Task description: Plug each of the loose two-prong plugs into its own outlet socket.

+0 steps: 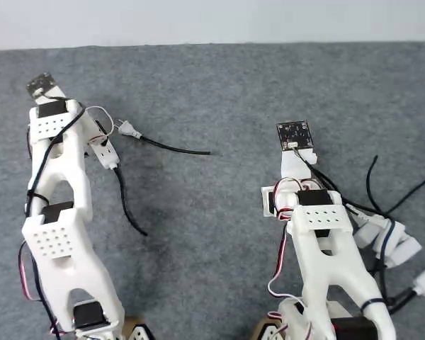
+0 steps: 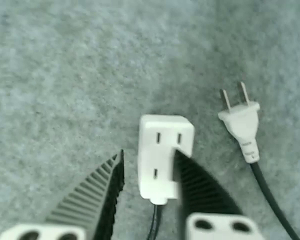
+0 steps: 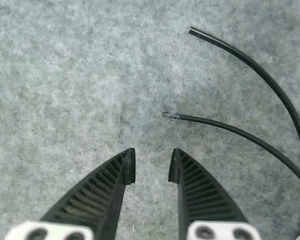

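Item: outlet socket (image 2: 165, 137), white, on grey mat (image 2: 65, 75) between spread jaws of left gripper (image 2: 148, 159), one jaw touching its side; two-prong plug (image 2: 240, 122) loose just beside; right gripper (image 3: 152, 167) parted, empty; risk: lopsided closing could skid socket aside.

White plastic arms (image 1: 340, 276), perforated panels (image 1: 53, 241), black servo blocks (image 1: 315, 198), red-white-black cables (image 1: 281, 255), black ribbed gripper fingers (image 3: 102, 195)

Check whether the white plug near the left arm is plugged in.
Out: the plug lies beside the socket block, both prongs bare.
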